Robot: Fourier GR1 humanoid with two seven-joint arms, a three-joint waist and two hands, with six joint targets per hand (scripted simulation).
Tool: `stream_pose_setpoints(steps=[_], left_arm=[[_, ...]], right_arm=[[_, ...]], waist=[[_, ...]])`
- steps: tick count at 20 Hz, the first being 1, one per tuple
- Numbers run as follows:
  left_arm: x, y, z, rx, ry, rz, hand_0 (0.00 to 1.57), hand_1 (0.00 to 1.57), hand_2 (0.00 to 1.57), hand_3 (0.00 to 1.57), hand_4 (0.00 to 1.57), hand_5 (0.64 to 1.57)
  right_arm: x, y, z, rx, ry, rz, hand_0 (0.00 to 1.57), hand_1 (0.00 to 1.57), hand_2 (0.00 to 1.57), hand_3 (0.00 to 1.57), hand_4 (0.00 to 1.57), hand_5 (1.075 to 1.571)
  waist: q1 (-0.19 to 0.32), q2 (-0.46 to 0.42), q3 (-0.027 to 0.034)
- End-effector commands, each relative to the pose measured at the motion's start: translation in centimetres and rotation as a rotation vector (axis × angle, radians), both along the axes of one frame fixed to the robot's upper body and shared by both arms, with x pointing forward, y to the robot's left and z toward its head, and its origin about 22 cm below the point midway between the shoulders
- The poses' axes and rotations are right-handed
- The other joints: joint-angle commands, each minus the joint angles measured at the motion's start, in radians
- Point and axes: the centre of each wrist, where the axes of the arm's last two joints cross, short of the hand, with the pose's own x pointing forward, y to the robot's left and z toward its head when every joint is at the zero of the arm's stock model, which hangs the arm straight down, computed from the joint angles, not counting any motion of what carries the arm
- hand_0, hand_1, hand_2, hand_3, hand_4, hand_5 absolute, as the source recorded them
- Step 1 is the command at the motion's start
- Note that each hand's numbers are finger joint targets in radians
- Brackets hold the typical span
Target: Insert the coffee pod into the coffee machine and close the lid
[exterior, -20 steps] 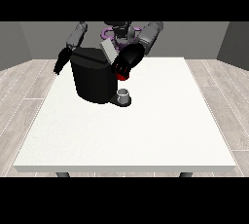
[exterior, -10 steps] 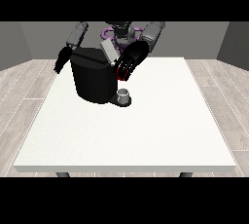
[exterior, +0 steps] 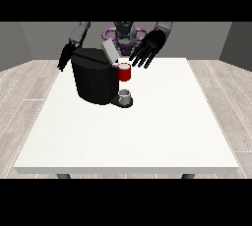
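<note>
The coffee machine (exterior: 95,76), a black block near the far-left part of the white table (exterior: 147,136), stood with its grey lid (exterior: 109,50) tilted up and open, which left the pod bay reachable from above. A red thing at the machine (exterior: 124,73) showed at the front, just below and to the view's left of the hand at the view's right (exterior: 148,48). A small grey thing (exterior: 125,95) sat on the machine's front platform, lower again beneath that hand; it could not be told for the coffee pod, so the pod's place is left unstated.

The hand at the view's right hung clear of the machine, off to the view's right of it, fingers spread and straight and pointing down toward the red thing, grasping nothing. Its position beside the raised lid suited either work at the bay or a push on the lid; which step was in hand is a judgement only, and closing appeared the likelier remaining one, since the lid was not yet down.

The hand at the view's left (exterior: 64,58) hung at the machine's far side, close by its upper rear edge, fingers pointing down and holding nothing. Whether it touched the housing could not be told; placed there, it may have been set to brace the machine against a push from the other side.
</note>
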Motion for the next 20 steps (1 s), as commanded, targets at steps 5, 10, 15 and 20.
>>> stream_pose_setpoints(steps=[5,10,15,20], left_arm=[[-0.9,-3.0,-9.3,-0.441,0.159,-0.126,0.00,0.00,0.15,0.00,0.00,1.571],[-4.2,-2.4,-19.9,-0.923,0.347,-0.034,0.00,0.00,0.00,0.00,0.41,1.571],[-8.8,-2.5,-27.3,-1.015,0.467,0.032,0.00,0.00,0.00,0.00,0.42,1.571],[-11.5,-3.5,-30.6,-1.034,0.612,0.081,0.00,0.00,0.00,0.00,0.44,1.571]], right_arm=[[-3.5,-1.9,-5.5,0.020,0.137,-0.087,0.00,0.00,0.00,0.00,0.00,1.571],[-6.7,-3.4,-8.3,0.055,0.212,-0.146,0.00,0.00,0.00,0.00,0.00,1.571],[-7.0,-4.1,-7.4,0.072,0.165,-0.081,0.00,0.00,0.00,0.00,0.00,1.571],[-4.7,-3.0,-3.9,0.090,0.115,0.050,0.00,0.00,0.00,0.00,0.00,1.571]], waist=[[0.146,-0.199,-0.0022],[0.224,-0.333,-0.0045],[0.269,-0.438,-0.0009],[0.340,-0.534,-0.0005]])
